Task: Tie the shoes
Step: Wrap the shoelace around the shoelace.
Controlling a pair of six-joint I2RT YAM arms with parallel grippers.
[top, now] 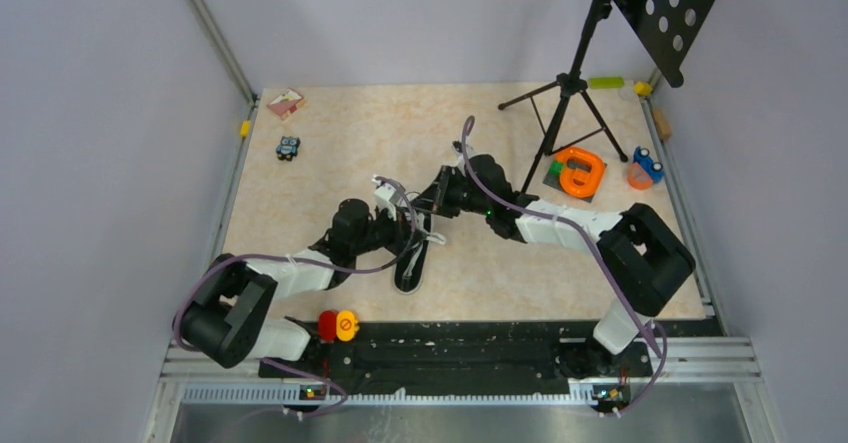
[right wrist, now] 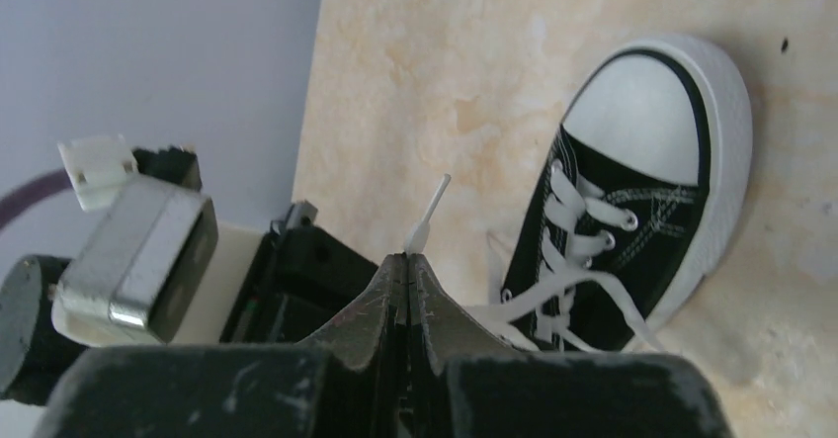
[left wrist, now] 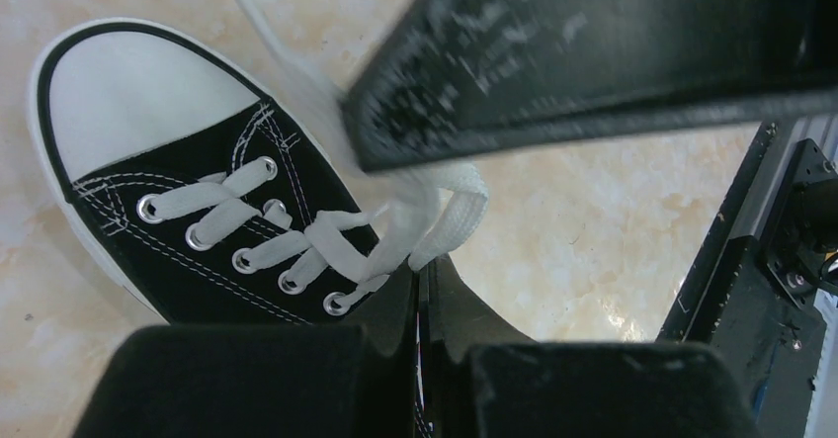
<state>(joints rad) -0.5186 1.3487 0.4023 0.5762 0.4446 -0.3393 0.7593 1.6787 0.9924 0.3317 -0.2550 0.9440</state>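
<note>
The black sneaker (top: 411, 267) lies on the beige surface (top: 330, 153), near the middle of its near edge. Both arms meet just above it. The left gripper (left wrist: 422, 282) is clenched on a stretch of the white laces (left wrist: 447, 217) beside the eyelets. The right gripper (right wrist: 407, 264) is pinched tight on the lace end (right wrist: 428, 211), whose stiff tip pokes out past its fingertips. A black tripod (top: 566, 93) stands towards the far right corner.

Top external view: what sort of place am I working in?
Probably a robot lab cell: a stone-patterned table enclosed by plain walls, a tripod on it, and a red-and-yellow button by the arm bases.
</note>
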